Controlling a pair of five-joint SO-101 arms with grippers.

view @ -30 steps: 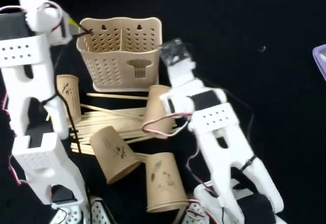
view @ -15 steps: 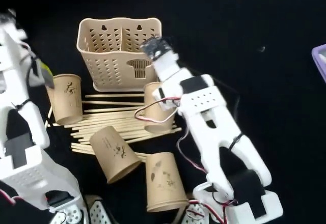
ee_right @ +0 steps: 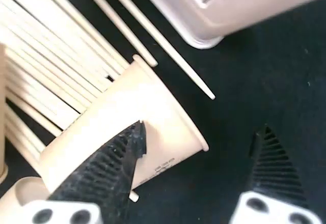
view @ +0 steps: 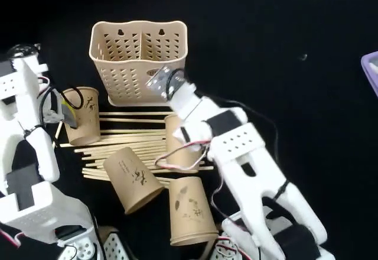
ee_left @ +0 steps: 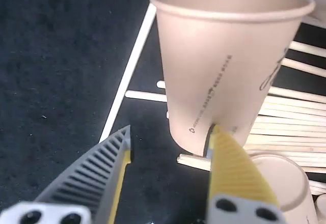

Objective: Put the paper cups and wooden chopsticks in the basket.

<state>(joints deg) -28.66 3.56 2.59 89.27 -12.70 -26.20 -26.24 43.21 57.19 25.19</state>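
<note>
The slotted beige basket (view: pixel 139 59) stands at the back of the black table. Before it lies a pile of wooden chopsticks (view: pixel 127 145) with several paper cups. One cup (view: pixel 82 117) lies on its side at the pile's left end; my left gripper (ee_left: pixel 168 152) is open beside its base, with the yellow finger (ee_left: pixel 232 168) against the cup (ee_left: pixel 224 71). My right gripper (ee_right: pixel 191 152) hangs open over the rim of a cup lying on its side (ee_right: pixel 127 127), just in front of the basket (ee_right: pixel 229 5). Two more cups (view: pixel 133 178) (view: pixel 190 210) lie nearer the front.
Single chopsticks (ee_right: pixel 153 35) lie between the basket and the pile. A purple object (view: pixel 371 65) sits at the table's right edge. Black cloth stretches to the right of the right arm (view: pixel 248 153). Both arm bases stand at the front edge.
The left arm swung down from the back left and now sits by the leftmost cup, which shifted slightly. The right arm's gripper turned but barely shifted over the cup just in front of the basket.
</note>
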